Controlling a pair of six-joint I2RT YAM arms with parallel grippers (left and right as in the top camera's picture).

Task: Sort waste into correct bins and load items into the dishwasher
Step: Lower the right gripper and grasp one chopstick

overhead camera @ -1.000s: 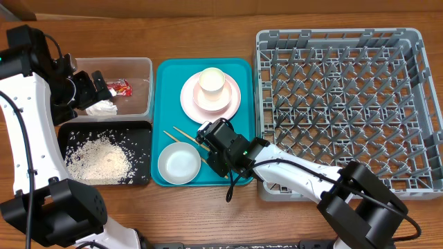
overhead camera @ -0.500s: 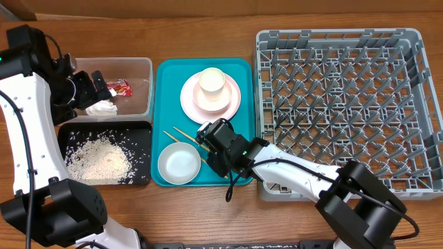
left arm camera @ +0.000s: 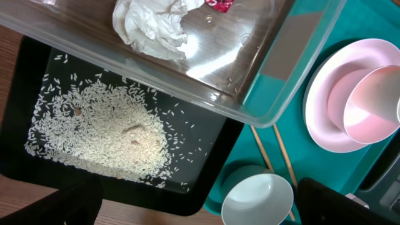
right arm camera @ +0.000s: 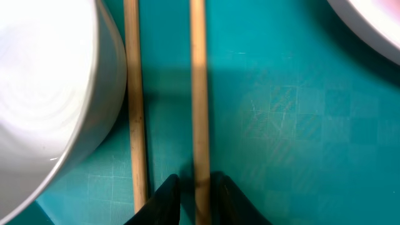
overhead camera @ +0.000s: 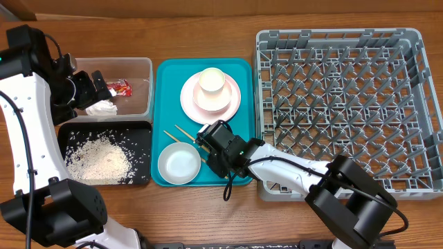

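Napkin [overhead camera: 102,108], wrapper [overhead camera: 121,88], rice [overhead camera: 100,158] binned; dish rack [overhead camera: 339,32] empty. Right tool [right arm camera: 195,190] straddled one chopstick [right arm camera: 198,94], grip unclear; left tool [overhead camera: 91,86] agape, empty.

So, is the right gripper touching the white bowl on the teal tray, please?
Apart. The right wrist view shows the right gripper astride one chopstick, with the other chopstick lying between it and the white bowl.

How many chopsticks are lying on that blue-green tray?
2. Both lie side by side on the teal tray: one chopstick next to the white bowl, the other chopstick between the right claw's fingertips. None seem hidden.
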